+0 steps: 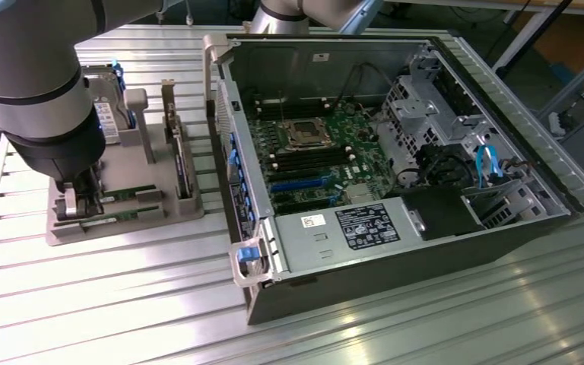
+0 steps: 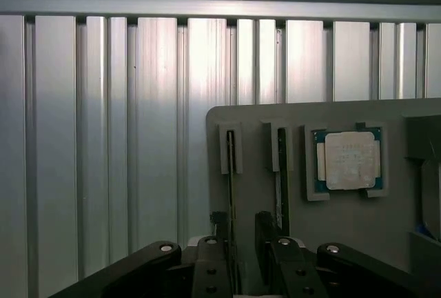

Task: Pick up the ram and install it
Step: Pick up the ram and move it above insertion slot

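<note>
Gripper (image 2: 241, 232) fingers stand spread, one on either side of the ram (image 2: 231, 174) — a thin stick on edge in its slot in the grey holder (image 2: 255, 122), not yet pinched. So the pick-up is in hand; a sound grip calls for pads square on its flat faces, clear of the second card (image 2: 281, 174) just beside. Toward the exterior view's right sits the open computer case (image 1: 303, 68) with its memory slots (image 1: 290, 158) — raised walls likely leave room only from above.

Table (image 2: 158, 105) ribbed shiny metal; holder (image 2: 358, 222) matt grey plastic; gripper (image 2: 242, 227) matt black.
</note>
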Available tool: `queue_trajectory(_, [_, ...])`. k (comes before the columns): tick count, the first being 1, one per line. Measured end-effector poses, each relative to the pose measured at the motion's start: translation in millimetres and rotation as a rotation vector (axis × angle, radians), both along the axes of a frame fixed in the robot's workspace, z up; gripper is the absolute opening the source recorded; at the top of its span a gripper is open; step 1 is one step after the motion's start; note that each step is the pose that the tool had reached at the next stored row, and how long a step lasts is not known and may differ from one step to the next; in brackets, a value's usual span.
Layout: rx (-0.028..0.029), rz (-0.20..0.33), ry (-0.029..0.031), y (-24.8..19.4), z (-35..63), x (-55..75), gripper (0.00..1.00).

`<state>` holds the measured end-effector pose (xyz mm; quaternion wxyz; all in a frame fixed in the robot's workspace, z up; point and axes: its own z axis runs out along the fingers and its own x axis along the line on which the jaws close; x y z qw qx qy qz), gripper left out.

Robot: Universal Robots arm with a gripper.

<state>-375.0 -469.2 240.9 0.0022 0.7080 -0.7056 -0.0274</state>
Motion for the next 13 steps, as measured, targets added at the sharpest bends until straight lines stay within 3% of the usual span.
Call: queue_trajectory(13, [0.0000, 0.000, -0.0001, -0.1, -12.2, -0.2, 0.30])
